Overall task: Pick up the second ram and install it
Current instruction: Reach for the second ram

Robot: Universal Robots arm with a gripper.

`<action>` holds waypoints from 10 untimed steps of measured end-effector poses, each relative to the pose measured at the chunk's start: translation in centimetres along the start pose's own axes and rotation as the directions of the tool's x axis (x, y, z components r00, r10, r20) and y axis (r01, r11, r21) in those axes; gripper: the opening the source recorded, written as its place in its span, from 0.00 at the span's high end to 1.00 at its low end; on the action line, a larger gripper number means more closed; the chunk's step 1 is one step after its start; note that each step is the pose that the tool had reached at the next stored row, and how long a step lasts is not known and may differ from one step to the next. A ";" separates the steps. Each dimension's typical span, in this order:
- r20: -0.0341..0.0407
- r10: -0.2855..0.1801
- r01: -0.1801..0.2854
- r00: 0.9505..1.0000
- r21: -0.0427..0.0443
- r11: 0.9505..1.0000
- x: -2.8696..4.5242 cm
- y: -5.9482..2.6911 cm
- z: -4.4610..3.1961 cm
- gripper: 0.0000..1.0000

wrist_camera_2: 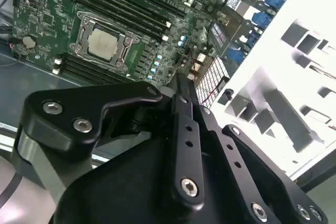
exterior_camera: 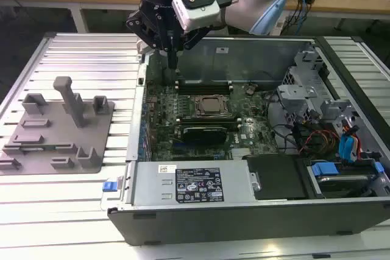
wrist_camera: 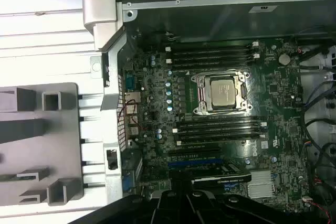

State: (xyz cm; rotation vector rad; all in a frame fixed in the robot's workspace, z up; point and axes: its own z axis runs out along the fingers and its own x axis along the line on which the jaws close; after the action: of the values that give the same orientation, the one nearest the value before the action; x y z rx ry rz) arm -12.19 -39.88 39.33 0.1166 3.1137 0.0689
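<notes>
My gripper (exterior_camera: 172,60) hangs over the back corner of the open computer case, on the exterior view's left. Its black fingers are drawn together into one narrow tip, which points down at the end of the memory slots (exterior_camera: 204,86) behind the processor socket (exterior_camera: 212,105). I see nothing between the fingers. In the second wrist view the gripper (wrist_camera_2: 181,82) is above the motherboard's edge. The second ram is in the grey fixture: I can pick out a thin dark stick. In the first wrist view, dark memory slots (wrist_camera: 210,56) run on both sides of the processor socket (wrist_camera: 221,92).
A grey fixture (exterior_camera: 58,127) with upright blocks and a thin dark stick of ram in one slot lies on the ribbed table at the exterior view's left. The case holds a black card (exterior_camera: 207,131), a power supply (exterior_camera: 192,182), drive bays and cables (exterior_camera: 341,144) at the exterior view's right.
</notes>
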 end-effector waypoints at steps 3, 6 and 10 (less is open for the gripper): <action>0.000 0.000 0.000 1.000 0.000 1.000 0.00 0.00 0.00 0.92; 0.000 0.000 0.000 1.000 0.000 1.000 0.00 0.00 0.00 0.92; 0.000 0.000 0.000 1.000 0.000 1.000 0.08 0.00 -0.01 0.92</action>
State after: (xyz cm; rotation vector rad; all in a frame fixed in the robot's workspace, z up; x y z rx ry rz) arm -12.27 -39.88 39.33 0.1169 3.1137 0.0687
